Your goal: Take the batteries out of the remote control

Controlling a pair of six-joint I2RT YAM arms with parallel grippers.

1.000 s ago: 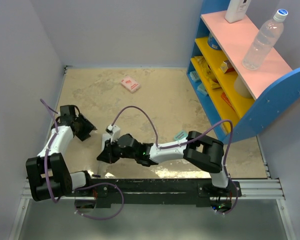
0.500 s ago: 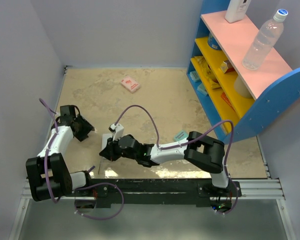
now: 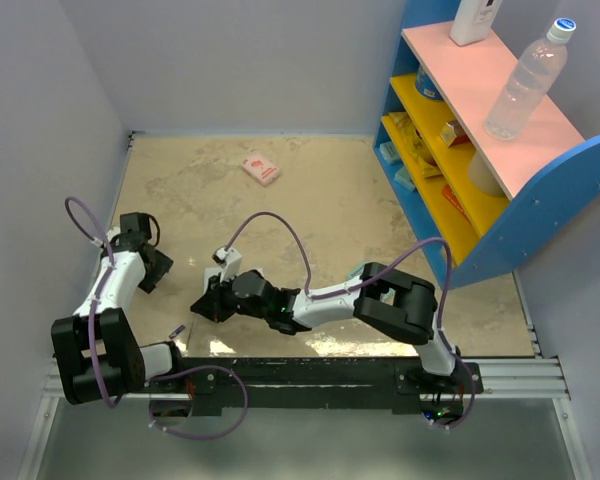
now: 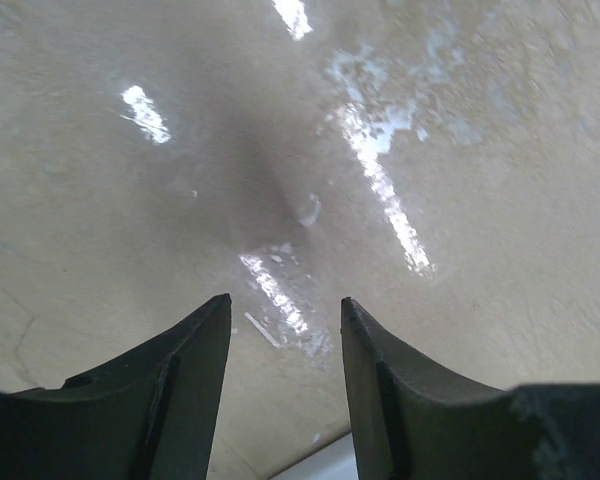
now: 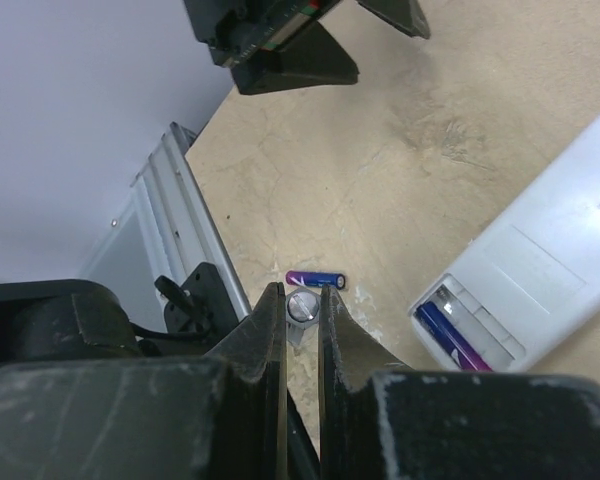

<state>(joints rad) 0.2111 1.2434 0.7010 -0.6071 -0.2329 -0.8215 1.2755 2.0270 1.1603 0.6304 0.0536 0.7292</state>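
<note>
A: Your remote [image 5: 550,250] lies flat on the desk [image 5: 430,120], to the right of your right hand [image 5: 301,292] in that wrist's view; its bay [image 5: 470,320] stands open at the end nearest the hand.

B: Yes; the bay battery [image 5: 448,335], blue and purple, sits lengthwise inside it.

A: Your right hand is pressed almost together, pinching a thin rod [image 5: 302,305] end-on at the tips; you see its round silver cap.

B: The loose battery [image 5: 316,279] lies on the desk just beyond those tips, apart from the remote; whether it touches the rod you cannot tell.

A: Your left hand [image 4: 285,305] hangs over bare desk near the left wall; its fingers are spread, gripping nothing.
</note>
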